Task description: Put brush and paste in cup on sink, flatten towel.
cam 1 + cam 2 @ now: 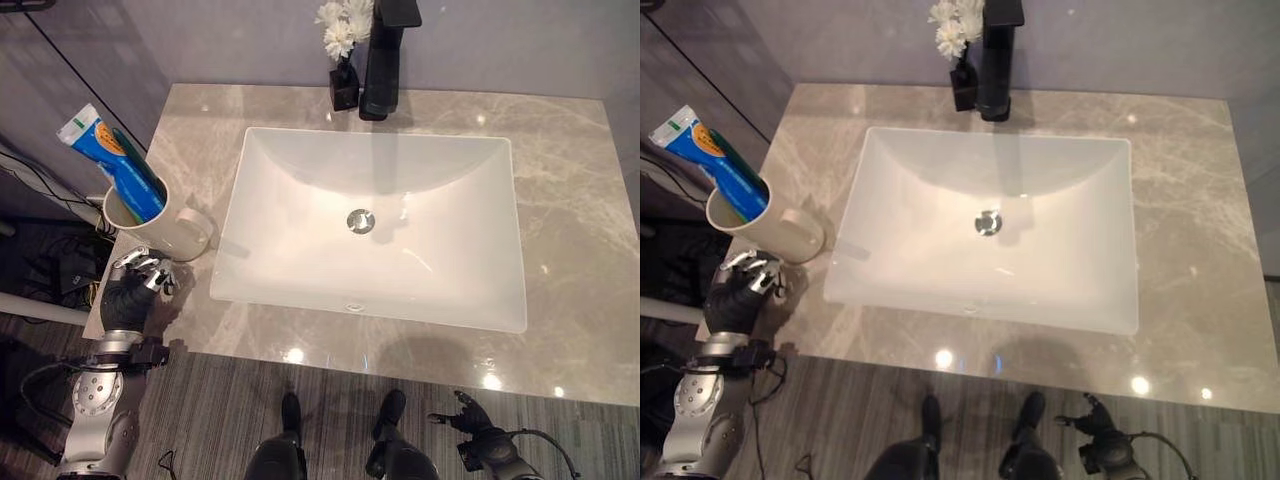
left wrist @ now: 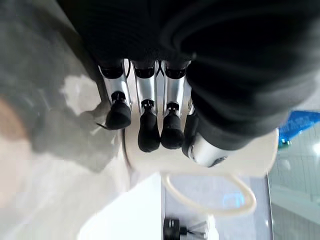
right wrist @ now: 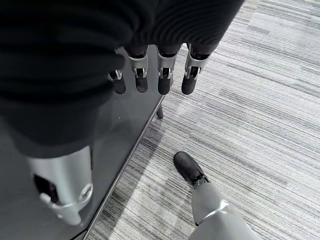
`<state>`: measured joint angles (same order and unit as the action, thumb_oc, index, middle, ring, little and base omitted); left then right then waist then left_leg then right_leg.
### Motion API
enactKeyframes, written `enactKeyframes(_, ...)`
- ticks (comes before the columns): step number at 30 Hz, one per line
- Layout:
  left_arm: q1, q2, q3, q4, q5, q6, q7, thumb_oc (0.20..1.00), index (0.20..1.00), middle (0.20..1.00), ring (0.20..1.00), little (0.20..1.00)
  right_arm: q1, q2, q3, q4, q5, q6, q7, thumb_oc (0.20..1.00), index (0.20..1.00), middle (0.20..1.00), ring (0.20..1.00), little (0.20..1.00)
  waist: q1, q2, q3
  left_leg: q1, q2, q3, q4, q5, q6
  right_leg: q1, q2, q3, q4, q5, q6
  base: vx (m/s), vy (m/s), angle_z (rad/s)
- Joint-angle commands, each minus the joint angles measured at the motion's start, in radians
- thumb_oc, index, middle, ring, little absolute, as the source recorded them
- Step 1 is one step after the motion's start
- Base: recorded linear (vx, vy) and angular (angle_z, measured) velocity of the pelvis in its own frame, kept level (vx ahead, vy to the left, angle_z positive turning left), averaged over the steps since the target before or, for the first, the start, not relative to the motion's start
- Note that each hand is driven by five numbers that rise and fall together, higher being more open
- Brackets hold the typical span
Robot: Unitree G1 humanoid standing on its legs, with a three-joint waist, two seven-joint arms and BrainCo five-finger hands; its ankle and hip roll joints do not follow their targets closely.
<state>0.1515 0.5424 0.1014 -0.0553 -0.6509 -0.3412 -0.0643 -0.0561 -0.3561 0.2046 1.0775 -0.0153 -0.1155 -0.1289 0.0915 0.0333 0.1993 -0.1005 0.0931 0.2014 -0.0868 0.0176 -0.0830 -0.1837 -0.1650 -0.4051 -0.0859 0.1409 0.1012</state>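
Left eye view: your cup (image 1: 158,226) stands on the desk (image 1: 560,230) left of the sink (image 1: 372,225), toothpaste (image 1: 112,160) and brush (image 1: 133,160) upright inside. Left robot hand (image 1: 135,285) sits just near of the cup, fingers curled, holding nothing. Right robot hand (image 3: 150,75) hangs low over the floor (image 3: 260,100), fingers relaxed, empty.

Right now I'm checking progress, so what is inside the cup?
The cup holds a blue toothpaste tube and a green toothbrush, both sticking out above the rim. Their lower ends are hidden by the cup's wall.
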Motion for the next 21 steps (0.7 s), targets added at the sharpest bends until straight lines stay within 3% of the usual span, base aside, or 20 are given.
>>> enactKeyframes(1, 0.005, 0.015, -0.023, -0.010, -0.008, -0.012, -0.023, 0.200, 0.200, 0.200, 0.200, 0.200, -0.046, 0.003, 0.027, 0.021, -0.002, -0.022, -0.012, 1.000, 1.000, 1.000, 1.000, 1.000, -0.018, -0.004, -0.006, -0.039, -0.017, -0.050, 0.000, 0.066, 0.005, 0.079, -0.037, 0.028, 0.000, -0.014, 0.072, 0.00, 0.000, 0.00)
enactKeyframes(21, -0.215, 0.050, -0.002, 0.142, 0.053, -0.045, 0.107, 0.200, 0.200, 0.200, 0.200, 0.200, -0.044, -0.004, 0.033, 0.021, 0.014, -0.011, -0.016, 1.000, 1.000, 1.000, 1.000, 1.000, -0.054, -0.011, 0.007, -0.064, -0.013, -0.030, 0.000, 0.067, 0.001, 0.033, -0.028, 0.057, -0.001, -0.004, 0.071, 0.00, -0.001, -0.03)
